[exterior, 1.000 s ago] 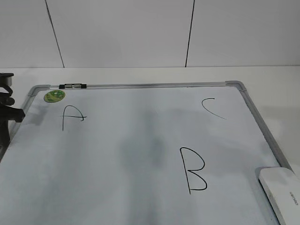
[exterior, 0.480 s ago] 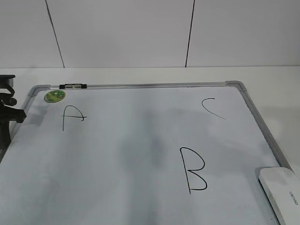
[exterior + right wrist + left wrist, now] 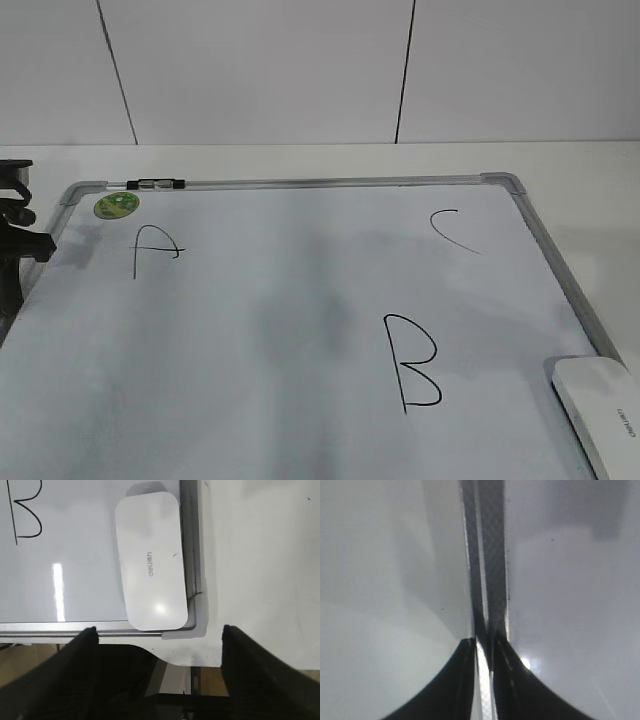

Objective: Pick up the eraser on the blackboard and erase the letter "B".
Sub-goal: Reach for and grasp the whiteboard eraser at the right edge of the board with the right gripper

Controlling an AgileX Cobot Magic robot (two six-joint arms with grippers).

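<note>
Two dark fingers of the right gripper (image 3: 159,635) stand wide apart, holding nothing, above the eraser (image 3: 152,560), which lies in the blackboard (image 3: 300,300) corner against the frame, right of the letter "B" (image 3: 411,363). Left gripper (image 3: 482,645) fingers sit nearly closed over the frame.

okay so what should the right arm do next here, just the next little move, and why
Probably shift the right claw forward until it is centred over the eraser, then lower. It stands wide open with nothing in it, short of the eraser's middle. The eraser lies untouched in the blackboard corner against the frame, and the letter "B" is still whole.
</note>
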